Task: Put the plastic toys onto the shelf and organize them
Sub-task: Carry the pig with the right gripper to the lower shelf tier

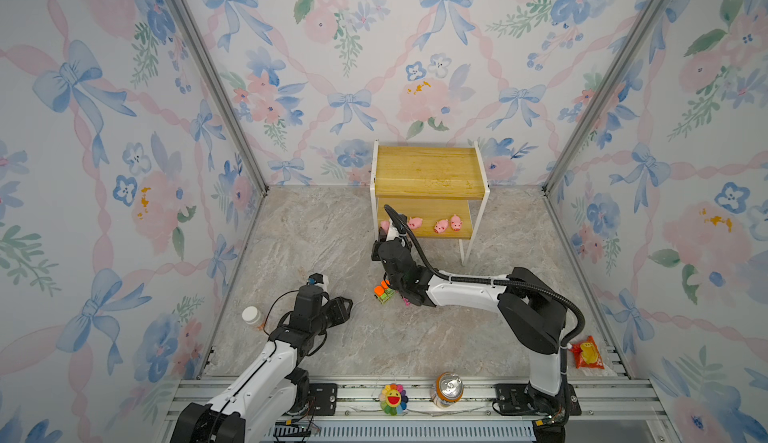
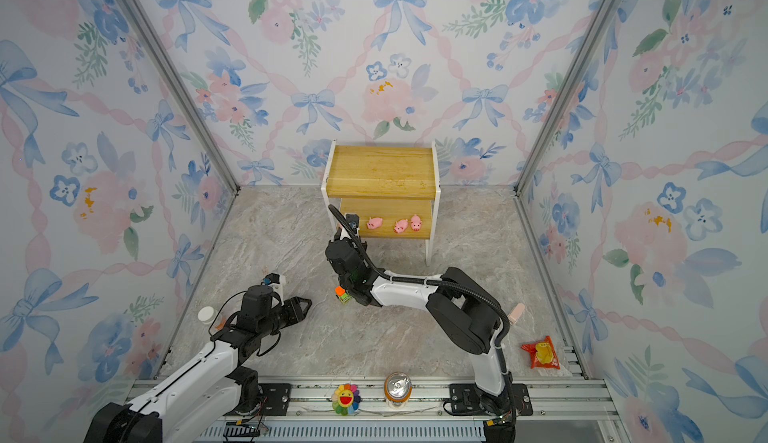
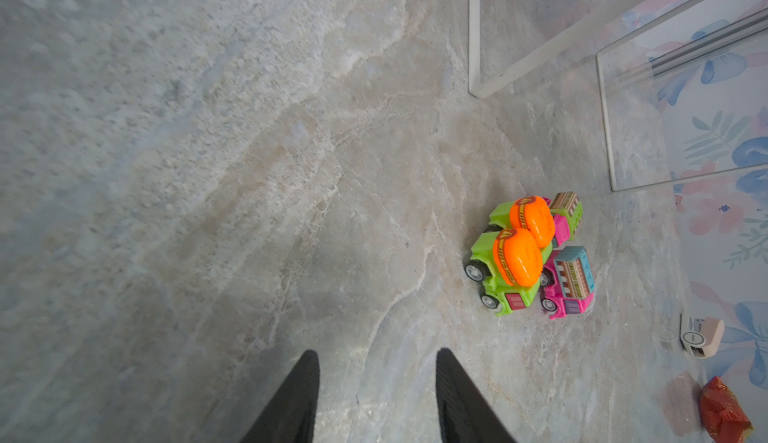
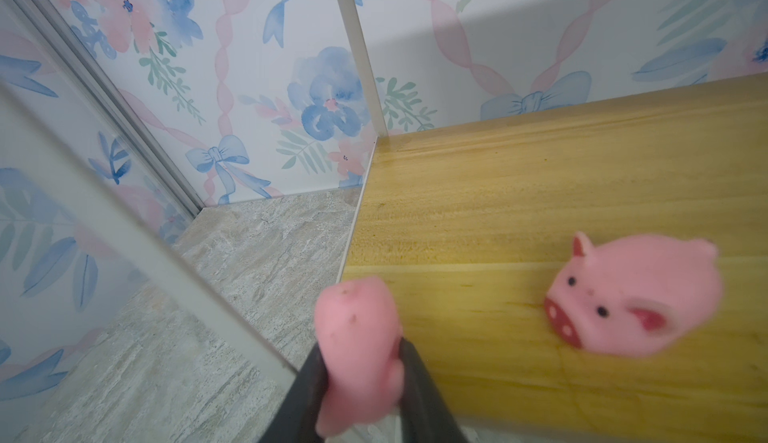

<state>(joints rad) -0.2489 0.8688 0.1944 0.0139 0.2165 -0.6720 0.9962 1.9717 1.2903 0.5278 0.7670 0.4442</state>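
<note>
Pig (image 4: 353,316) sat pinched in our right end effector (image 4: 360,347) at a corner of the shelf's (image 4: 540,191) lower board, ready to join three pigs (image 1: 441,226) there. Our left end effector (image 3: 377,353) hung part open, empty, near the trucks (image 3: 532,254) on the surface (image 3: 208,170).

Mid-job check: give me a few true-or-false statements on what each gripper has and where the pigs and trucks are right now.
1. The right gripper holds a pink pig at the shelf's lower board. True.
2. Two trucks stand on the shelf's top board. False: that board is bare, and all four trucks sit clustered on the tabletop.
3. Three other pigs lie on the lower board. True.
4. The left gripper is shut on a truck. False: it is open and empty, above the tabletop short of the trucks.
</note>
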